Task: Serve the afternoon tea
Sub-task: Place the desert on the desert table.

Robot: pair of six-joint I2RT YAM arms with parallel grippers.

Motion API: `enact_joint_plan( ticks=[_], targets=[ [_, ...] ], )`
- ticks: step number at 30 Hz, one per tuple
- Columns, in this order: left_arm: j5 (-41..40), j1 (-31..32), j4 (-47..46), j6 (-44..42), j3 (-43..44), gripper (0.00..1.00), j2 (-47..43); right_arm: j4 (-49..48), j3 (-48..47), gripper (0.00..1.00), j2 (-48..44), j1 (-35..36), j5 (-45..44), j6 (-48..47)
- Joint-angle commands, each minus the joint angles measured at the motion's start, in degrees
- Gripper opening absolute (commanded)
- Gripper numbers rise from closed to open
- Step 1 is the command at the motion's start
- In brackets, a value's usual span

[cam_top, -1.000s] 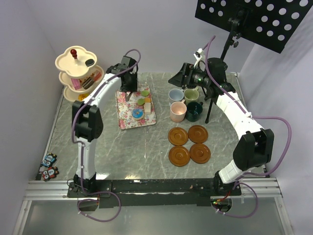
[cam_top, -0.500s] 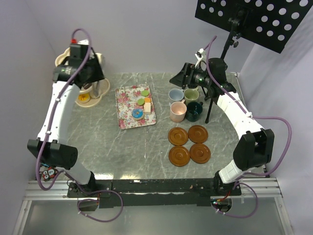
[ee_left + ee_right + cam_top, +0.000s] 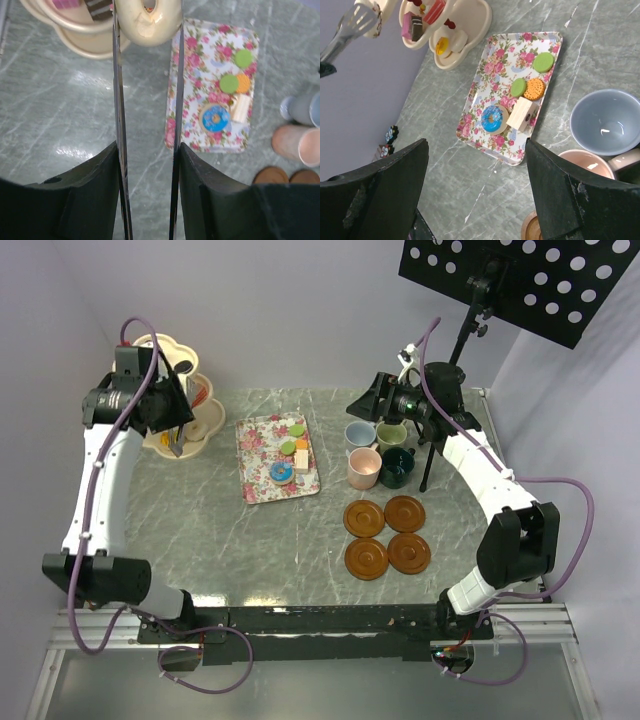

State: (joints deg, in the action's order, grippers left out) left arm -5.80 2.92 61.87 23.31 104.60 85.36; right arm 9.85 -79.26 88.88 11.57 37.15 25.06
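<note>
At left, my left pincer (image 3: 148,150) clenched the tongs (image 3: 120,100), which pinched a cream doughnut (image 3: 148,20) at the stand (image 3: 80,37)'s edge. I judged it best to lower it onto a bare spot of a tier before easing off. The doughnut sat well beyond the pincer, at the tong tips. At right, my right pincer (image 3: 477,170) hung released beside the mugs (image 3: 607,120).

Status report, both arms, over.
Left gripper shut on metal tongs, tongs pinching cream donut by the stand. Right gripper open, empty, near mugs. No obstruction seen.
</note>
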Motion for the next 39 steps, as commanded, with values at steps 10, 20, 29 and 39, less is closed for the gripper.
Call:
enact_joint_plan(
  ticks=[10,20,29,39],
  targets=[
    [8.3,5.3,-5.5,-1.4,-16.9,0.42,-6.3,-3.5,0.2,0.84,-2.4,-0.5,1.4,1.6],
    [3.9,-2.7,-12.6,1.2,-31.0,0.43,-7.5,-3.1,0.4,0.84,-3.4,-0.6,0.7,1.0],
    [0.6,-13.5,-16.8,-0.5,-28.9,0.44,0.5,-3.0,-0.2,0.84,-3.5,-0.6,0.9,0.5],
    [1.4,-20.2,-25.4,-3.5,-26.0,0.43,5.4,-2.1,-0.7,0.84,-3.9,-0.8,0.1,-0.4]
  ],
)
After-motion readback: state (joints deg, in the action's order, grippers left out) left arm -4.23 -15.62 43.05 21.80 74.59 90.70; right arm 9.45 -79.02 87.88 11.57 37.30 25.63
